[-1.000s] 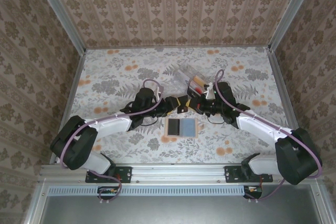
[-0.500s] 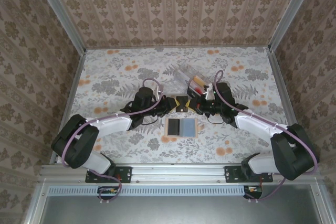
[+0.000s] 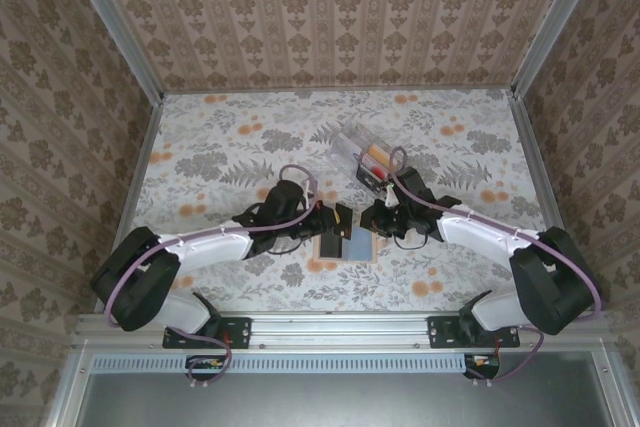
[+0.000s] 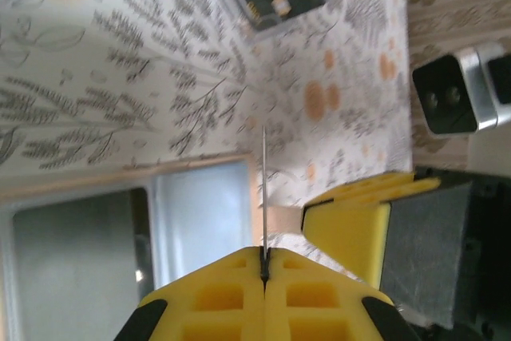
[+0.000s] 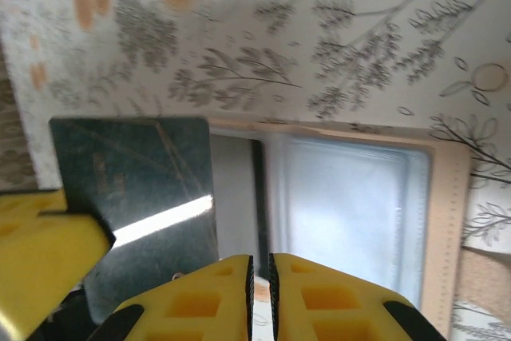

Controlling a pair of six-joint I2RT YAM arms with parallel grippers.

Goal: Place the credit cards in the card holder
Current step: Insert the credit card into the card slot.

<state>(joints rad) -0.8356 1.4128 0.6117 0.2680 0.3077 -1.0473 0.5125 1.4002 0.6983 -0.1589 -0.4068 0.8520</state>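
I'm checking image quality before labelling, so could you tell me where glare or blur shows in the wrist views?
Right wrist view: a bright glare streak crosses the dark card, and the wallet's clear window looks washed out. Left wrist view: the tablecloth is softly blurred, while the card's thin edge is sharp.

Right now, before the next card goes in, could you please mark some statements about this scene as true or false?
1. The left gripper is shut on a dark card. True.
2. The right gripper also grips that card. False: its fingers are slightly apart, with nothing between them.
3. The wallet lies closed. False: it lies open, with its inside facing up.
4. The card holder has an orange card in it. True.
5. In the top view, the card holder is below the wallet. False: it is above the wallet.
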